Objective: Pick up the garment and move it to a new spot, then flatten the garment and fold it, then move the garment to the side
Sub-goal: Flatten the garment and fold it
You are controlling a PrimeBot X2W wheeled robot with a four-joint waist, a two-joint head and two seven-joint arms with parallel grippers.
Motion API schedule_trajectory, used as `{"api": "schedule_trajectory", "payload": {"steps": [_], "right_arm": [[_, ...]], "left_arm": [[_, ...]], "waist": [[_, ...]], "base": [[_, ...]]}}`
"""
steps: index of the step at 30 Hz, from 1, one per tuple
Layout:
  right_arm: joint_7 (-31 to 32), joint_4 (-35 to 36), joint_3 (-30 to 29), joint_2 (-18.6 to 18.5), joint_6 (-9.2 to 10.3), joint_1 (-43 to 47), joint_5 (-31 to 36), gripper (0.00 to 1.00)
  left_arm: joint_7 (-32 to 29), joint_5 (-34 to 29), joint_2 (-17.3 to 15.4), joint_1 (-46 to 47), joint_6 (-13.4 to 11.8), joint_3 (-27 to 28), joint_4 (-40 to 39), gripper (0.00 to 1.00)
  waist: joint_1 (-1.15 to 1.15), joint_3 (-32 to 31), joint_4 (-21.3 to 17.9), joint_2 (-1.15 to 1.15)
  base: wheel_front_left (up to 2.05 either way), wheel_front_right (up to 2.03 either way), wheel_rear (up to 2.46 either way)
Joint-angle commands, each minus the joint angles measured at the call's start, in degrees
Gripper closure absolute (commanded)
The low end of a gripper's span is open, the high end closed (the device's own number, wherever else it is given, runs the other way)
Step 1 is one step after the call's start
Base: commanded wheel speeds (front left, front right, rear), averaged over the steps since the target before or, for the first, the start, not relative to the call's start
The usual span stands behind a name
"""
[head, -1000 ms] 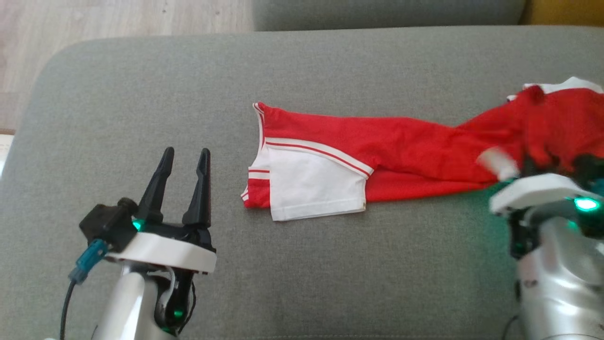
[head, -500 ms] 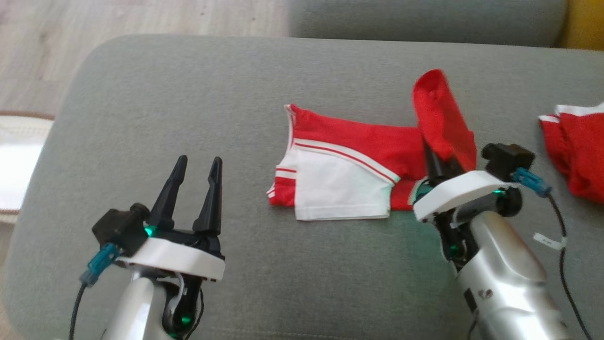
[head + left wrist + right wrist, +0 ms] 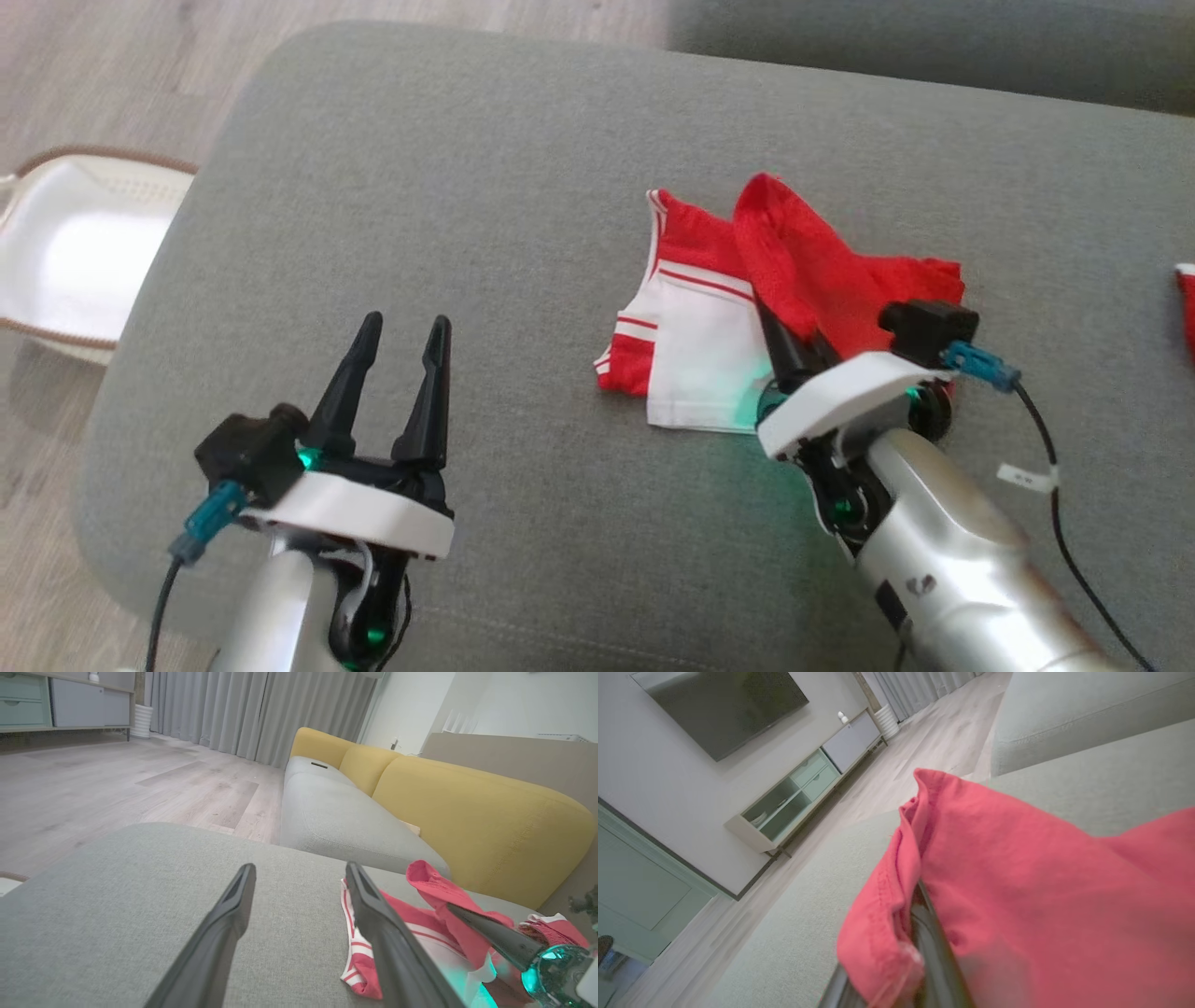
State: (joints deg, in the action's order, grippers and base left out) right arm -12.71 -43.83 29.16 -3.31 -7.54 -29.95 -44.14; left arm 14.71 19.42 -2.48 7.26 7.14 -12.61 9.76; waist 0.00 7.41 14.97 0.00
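1. Our right gripper [image 3: 777, 329] is pinched tight on a red fold of the garment [image 3: 695, 350], holding it up over the rest.
2. The garment lies on the grey cushion [image 3: 448, 168], white panel flat.
3. Our left gripper [image 3: 407, 322] hovers spread wide, empty, well apart from the cloth.

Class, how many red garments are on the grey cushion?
2. One red-and-white garment lies mid-cushion, its red end pinched by the right end effector; a second red garment shows at the head view's right edge, mostly cut off.
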Motion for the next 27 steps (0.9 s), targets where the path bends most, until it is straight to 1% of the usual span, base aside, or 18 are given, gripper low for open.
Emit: {"api": "schedule_trajectory", "payload": {"steps": [1,6,7,9,10,11,18,21,24,27], "right_arm": [[-1.1,0.7,3.0,0.4,0.05,-3.5,-2.2,1.00],[-1.8,-2.5,7.9,0.4,0.05,-6.0,-6.3,1.00],[-1.8,-2.5,7.9,0.4,0.05,-6.0,-6.3,1.00],[-1.9,-4.6,10.3,0.4,0.05,-6.8,-6.6,1.00],[-2.0,-5.7,12.1,0.4,0.05,-7.4,-5.4,0.43],[-2.0,-5.5,13.6,0.4,0.05,-7.5,-5.6,0.00],[-2.2,-0.9,19.0,0.4,0.05,-8.5,-10.3,0.00],[-2.3,0.7,19.5,0.4,0.05,-9.4,-11.4,0.00],[-2.3,0.7,17.6,0.4,0.05,-10.5,-8.8,0.00],[-2.3,-0.4,13.4,0.4,0.05,-11.3,-2.0,0.00]], "left_arm": [[0.3,0.7,-0.4,2.2,0.4,1.2,-1.5,0.00],[0.3,1.1,-0.4,2.7,0.4,1.0,-1.5,0.00],[0.3,1.1,-0.4,2.7,0.4,1.0,-1.5,0.00],[0.3,1.3,-0.4,2.8,0.4,0.7,-1.3,0.00],[0.3,1.4,-0.4,2.9,0.4,0.6,-1.2,0.00],[0.3,1.4,-0.4,3.0,0.4,0.5,-1.2,0.00],[0.3,1.5,-0.4,2.9,0.4,1.5,-1.1,0.00],[0.3,1.4,-0.4,2.7,0.4,2.2,-1.3,0.00],[0.3,1.3,-0.4,2.7,0.4,2.5,-1.9,0.00],[0.3,1.1,-0.4,2.7,0.4,3.1,-2.6,0.00]], "waist": [[0.00,0.9,1.1,0.00],[0.00,1.9,2.0,0.00],[0.00,1.9,2.0,0.00],[0.00,2.1,2.1,0.00],[0.00,2.2,2.2,0.00],[0.00,2.2,2.2,0.00],[0.00,1.6,0.2,0.00],[0.00,0.9,-1.5,0.00],[0.00,0.4,-3.3,0.00],[0.00,-0.2,-5.3,0.00]], "base": [[0.00,0.00,0.00],[0.00,0.00,0.00],[0.00,0.00,0.00],[0.00,0.00,0.00],[0.00,0.00,0.00],[0.00,0.00,0.00],[0.00,0.00,0.00],[0.00,0.00,0.00],[0.00,0.00,0.00],[0.00,0.00,0.00]]}}
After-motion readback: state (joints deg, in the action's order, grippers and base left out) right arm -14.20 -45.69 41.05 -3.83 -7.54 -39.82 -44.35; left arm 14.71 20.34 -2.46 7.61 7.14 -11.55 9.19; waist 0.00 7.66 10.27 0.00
